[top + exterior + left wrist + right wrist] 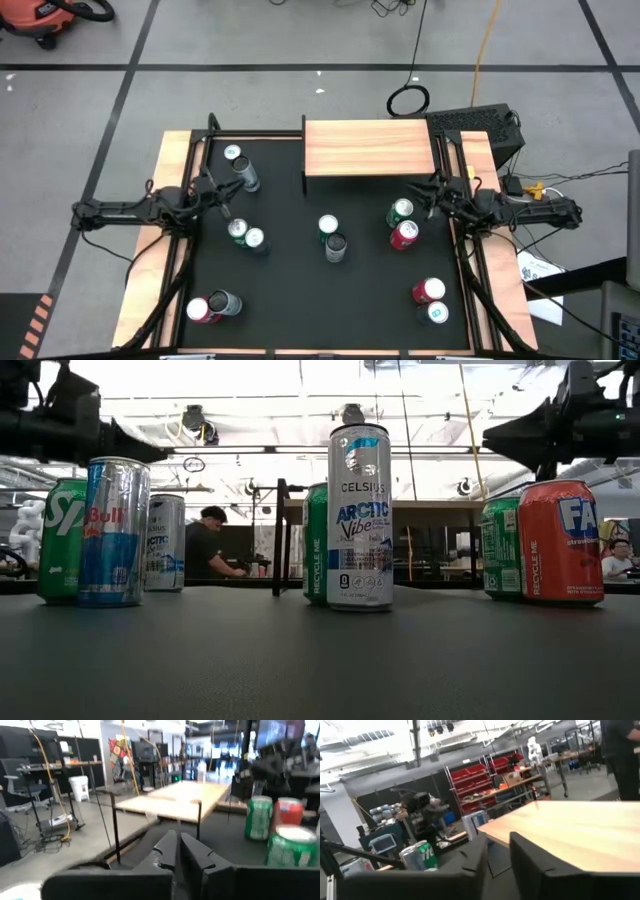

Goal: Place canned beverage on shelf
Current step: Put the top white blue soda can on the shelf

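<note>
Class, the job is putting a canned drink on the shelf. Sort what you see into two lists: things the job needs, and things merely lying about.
Needed for the job:
- shelf, nothing on its top
- cans standing on the black table
- left gripper
- right gripper

Lying about:
- orange vacuum on the floor
- coiled black cable
- yellow cord

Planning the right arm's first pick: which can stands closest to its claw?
The green can just left of the right claw, standing right behind the red can; every other can is farther off.
</note>
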You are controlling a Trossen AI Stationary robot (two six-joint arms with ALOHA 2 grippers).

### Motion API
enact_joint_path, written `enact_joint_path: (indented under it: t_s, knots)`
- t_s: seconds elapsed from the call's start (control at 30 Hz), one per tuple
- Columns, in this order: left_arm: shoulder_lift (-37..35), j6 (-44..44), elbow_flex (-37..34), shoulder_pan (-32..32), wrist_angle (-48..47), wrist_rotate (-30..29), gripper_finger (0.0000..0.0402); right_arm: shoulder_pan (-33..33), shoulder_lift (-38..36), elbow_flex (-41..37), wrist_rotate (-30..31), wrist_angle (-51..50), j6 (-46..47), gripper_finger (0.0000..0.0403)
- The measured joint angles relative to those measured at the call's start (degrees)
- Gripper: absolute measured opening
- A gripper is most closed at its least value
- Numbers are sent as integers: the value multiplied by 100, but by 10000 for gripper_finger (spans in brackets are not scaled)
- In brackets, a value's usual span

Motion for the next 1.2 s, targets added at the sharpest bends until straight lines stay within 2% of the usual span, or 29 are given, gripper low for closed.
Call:
enact_joint_path:
  t_s: [0.17, 0.33, 0.43, 0.6, 0.7, 0.87, 1.0, 1.1, 1.2]
  knots:
    - [31, -1, 219, 205, -181, -66, 97, 0, 501, 122, 47, 379, 61, 179]
    - [289, -1, 466, 589, -256, -84, 162, 0, 1141, 761, 694, 389, -306, 247]
    - [612, -7, 688, 858, -318, -58, 180, -4, 1610, 1300, 1079, 366, -603, 272]
    - [1234, -141, 950, 1091, -447, 63, 183, -2, 2388, 2050, 1492, 232, -1043, 285]
    - [1502, -153, 1084, 1104, -580, 63, 183, -2, 2740, 2276, 1510, 119, -1257, 285]
    - [1815, -323, 1766, 1104, -1623, 22, 190, -2, 2998, 2355, 1504, 114, -1503, 286]
    - [2014, -540, 2150, 1122, -2120, -210, 231, -2, 3024, 2363, 1647, 291, -1854, 286]
    - [2178, -718, 2256, 1235, -2320, -175, 274, -34, 3024, 2363, 1956, 599, -2311, 286]
    - [2370, -756, 2263, 1404, -2377, -17, 314, -171, 3022, 2364, 1951, 859, -2746, 286]
